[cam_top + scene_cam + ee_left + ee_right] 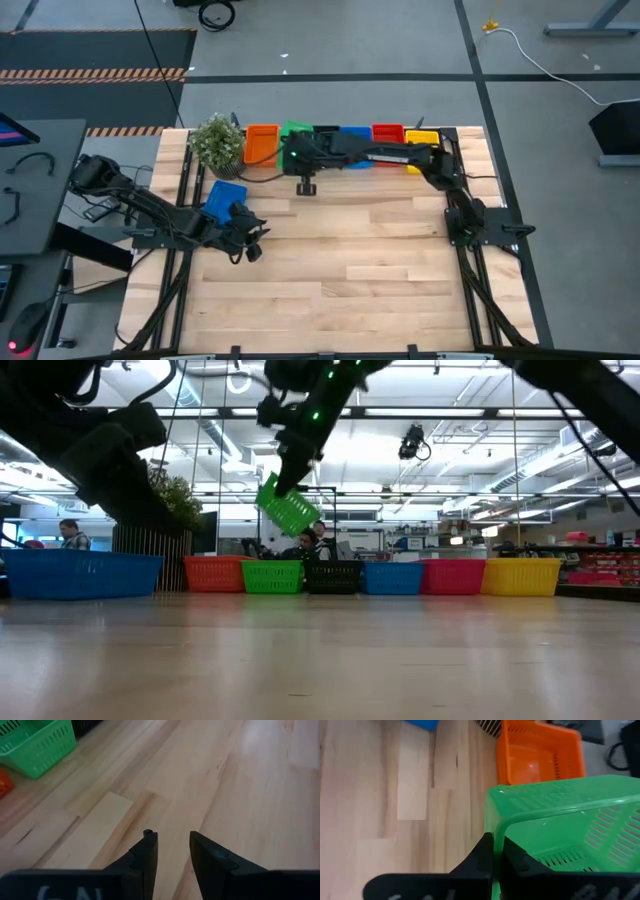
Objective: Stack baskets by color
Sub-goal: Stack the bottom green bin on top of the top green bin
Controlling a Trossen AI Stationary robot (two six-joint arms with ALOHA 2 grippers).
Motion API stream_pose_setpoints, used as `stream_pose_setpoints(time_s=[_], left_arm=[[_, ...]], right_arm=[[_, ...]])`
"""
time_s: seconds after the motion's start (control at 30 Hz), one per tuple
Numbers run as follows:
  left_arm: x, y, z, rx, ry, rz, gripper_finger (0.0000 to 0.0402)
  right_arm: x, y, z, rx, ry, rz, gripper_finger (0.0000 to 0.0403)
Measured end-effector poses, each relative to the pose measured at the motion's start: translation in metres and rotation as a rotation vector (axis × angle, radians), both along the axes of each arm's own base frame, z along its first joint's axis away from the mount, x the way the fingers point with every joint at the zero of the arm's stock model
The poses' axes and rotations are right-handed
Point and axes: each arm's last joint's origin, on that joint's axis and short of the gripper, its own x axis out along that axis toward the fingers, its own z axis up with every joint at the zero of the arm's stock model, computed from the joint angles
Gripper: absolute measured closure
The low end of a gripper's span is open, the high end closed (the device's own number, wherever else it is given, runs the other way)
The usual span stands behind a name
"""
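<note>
While the left gripper [172, 851] idles with jaws apart, the right gripper [496, 851] pinches a tilted green basket [288, 508] above the back row.

Both arms are dark, jointed, with black cables trailing along them. The left gripper [172, 850] has two matte black wedge-shaped fingers (pale lettering partly shows on the housing behind them).

A row of baskets [340, 134] lines the table's [330, 270] far edge, the plant [216, 141] at its left end. My right claw [496, 851] holds one basket [288, 507] above that row.
</note>
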Motion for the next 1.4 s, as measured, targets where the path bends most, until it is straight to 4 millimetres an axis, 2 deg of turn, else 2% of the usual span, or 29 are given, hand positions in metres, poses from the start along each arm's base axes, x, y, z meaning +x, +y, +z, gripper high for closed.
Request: stream_pose_setpoints(time_s=[0.27,0.4,0.87,1.2,1.4], left_arm=[[0.001,0.000,0.001,-0.004,-0.018,0.003,0.0283],[0.001,0.000,0.001,-0.003,-0.021,0.001,0.0283],[0.002,-0.001,0.002,-0.003,-0.026,0.000,0.0283],[0.002,0.000,0.002,-0.002,-0.026,-0.001,0.0283],[0.002,-0.001,0.002,-0.002,-0.025,-0.001,0.0283]], right_arm=[[0.022,-0.040,-0.041,-0.001,0.045,-0.046,0.0393],[0.026,-0.049,-0.049,-0.017,0.037,-0.063,0.0393],[0.028,-0.052,-0.055,0.005,0.042,-0.053,0.0385],[0.028,-0.053,-0.055,-0.012,0.046,-0.029,0.0352],[0.029,-0.054,-0.054,-0.004,0.029,-0.047,0.0308]])
